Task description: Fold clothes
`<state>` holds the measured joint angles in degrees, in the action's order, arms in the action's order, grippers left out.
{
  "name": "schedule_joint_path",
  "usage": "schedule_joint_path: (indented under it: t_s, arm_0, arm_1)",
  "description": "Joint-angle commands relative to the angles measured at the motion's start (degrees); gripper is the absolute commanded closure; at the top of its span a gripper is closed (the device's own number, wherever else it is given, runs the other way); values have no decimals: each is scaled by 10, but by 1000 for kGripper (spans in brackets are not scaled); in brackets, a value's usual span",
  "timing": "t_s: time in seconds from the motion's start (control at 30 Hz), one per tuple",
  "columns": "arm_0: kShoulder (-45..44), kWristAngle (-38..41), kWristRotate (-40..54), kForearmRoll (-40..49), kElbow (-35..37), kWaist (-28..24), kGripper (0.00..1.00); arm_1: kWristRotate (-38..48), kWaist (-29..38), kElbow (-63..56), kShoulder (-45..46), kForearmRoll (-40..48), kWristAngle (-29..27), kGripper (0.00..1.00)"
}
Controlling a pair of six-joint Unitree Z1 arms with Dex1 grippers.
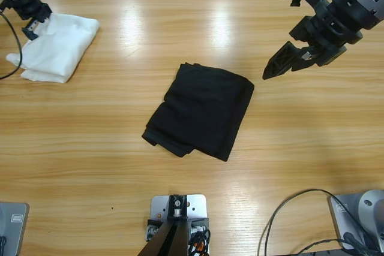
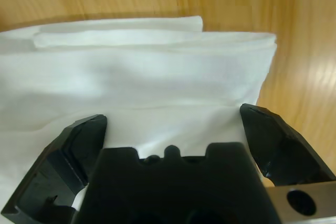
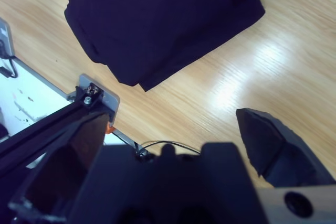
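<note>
At the middle of the tabletop (image 1: 120, 166) lies the black shirt (image 1: 201, 110), folded into a compact, roughly rectangular bundle turned on a slant, its layered edges showing at the corner toward 7 o'clock; neither collar nor placket shows. Nothing touches it. Toward 2 o'clock from the shirt, well apart from it, the right claw (image 1: 282, 64) hangs above the bare wood with its jaws spread and nothing between them; its wrist view looks down on the shirt from above. Far off toward 10 o'clock, near the tabletop's edge, a white folded garment (image 1: 57, 46) lies flat. The left claw (image 1: 31, 28) sits at that garment's 11 o'clock corner, jaws parted over the white cloth and not closed on it.
</note>
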<state>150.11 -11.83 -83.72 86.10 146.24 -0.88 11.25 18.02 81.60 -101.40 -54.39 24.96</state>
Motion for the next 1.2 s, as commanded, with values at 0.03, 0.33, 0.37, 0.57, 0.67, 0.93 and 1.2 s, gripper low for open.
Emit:
schedule_joint_path:
  t_s: [0.03,0.33,0.37,0.57,0.67,0.93,1.2]
  arm_0:
    - [46,25,22,42,-2,20,0]
    - [40,105,65,88,-7,151,0]
    - [37,105,66,88,-8,164,0]
    - [13,95,96,88,-35,212,0]
    - [-7,73,108,88,-65,232,0]
    - [-59,56,103,82,-156,270,0]
    - [-122,52,91,5,-304,293,0]
  arm_1:
    - [-9,-26,-36,24,1,1,0]
    - [-9,-26,-28,29,8,1,0]
    - [-9,-26,-33,34,8,1,0]
    - [-6,-27,-84,66,29,1,0]
    - [-4,-27,-107,82,40,1,0]
    - [-1,-27,-139,107,54,1,0]
    - [10,-27,-195,141,75,2,0]
